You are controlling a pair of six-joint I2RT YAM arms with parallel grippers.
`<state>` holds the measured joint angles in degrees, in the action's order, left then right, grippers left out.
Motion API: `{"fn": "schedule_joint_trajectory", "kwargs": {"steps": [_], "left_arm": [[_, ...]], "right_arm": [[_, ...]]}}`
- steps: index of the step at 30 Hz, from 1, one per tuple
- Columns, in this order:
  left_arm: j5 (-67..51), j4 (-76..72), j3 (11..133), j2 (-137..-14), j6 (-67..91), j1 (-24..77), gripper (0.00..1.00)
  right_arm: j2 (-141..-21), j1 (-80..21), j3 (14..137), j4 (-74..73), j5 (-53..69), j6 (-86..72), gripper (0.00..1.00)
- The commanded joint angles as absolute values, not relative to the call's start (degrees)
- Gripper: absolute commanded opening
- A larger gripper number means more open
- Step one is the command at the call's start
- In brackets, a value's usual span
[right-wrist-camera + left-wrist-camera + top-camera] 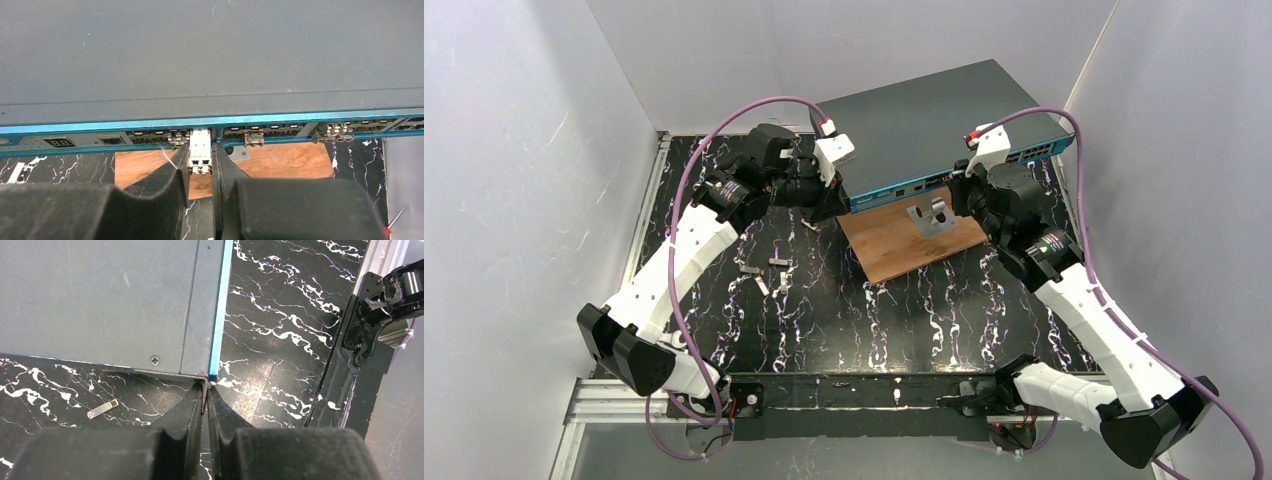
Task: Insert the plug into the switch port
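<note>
The switch [924, 120] is a wide dark grey box lying at the back, its teal front strip [125, 124] facing the arms. A small silver plug [200, 149] sits with its far end inside a socket in the strip's port row. My right gripper [200, 150] is shut on the plug, one black finger on each side. My left gripper [206, 388] is shut, its tips touching the switch's [100, 300] front left corner, with no plug in it. From above, the left gripper [832, 200] and the right gripper [961, 190] both sit at the switch's front edge.
A brown wooden board [914, 243] lies under and in front of the switch, with a small metal bracket [932, 215] on it. Small metal pieces [769, 272] lie on the black marbled table; one [102, 409] is near the left fingers. Other ports hold metal inserts [254, 139]. White walls enclose the table.
</note>
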<state>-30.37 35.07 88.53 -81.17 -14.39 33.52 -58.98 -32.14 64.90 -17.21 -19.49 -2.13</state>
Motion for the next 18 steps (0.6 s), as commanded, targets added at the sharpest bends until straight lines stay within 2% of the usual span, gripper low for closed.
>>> {"fn": "schedule_joint_trajectory", "kwargs": {"steps": [1,6,10,14,18], "left_arm": [[-33.7,41.1,88.3,-77.8,-14.3,34.8,0.0],[-33.3,41.1,88.8,-78.2,-13.8,34.8,0.0],[-33.0,41.1,88.9,-78.1,-13.9,34.8,0.0],[-33.1,41.1,88.9,-78.3,-13.8,34.8,0.0],[-33.1,41.1,89.0,-78.3,-13.8,34.8,0.0]], "right_arm": [[-58.9,-31.7,66.1,-10.8,-19.0,-2.6,0.24],[-56.5,-31.7,68.0,-15.2,-19.0,-3.3,0.5],[-53.8,-31.7,68.4,-19.0,-20.0,-4.3,0.61],[-52.3,-31.7,68.6,-22.4,-19.5,-4.9,0.62],[-51.4,-31.7,67.6,-24.1,-19.1,-6.0,0.49]]}}
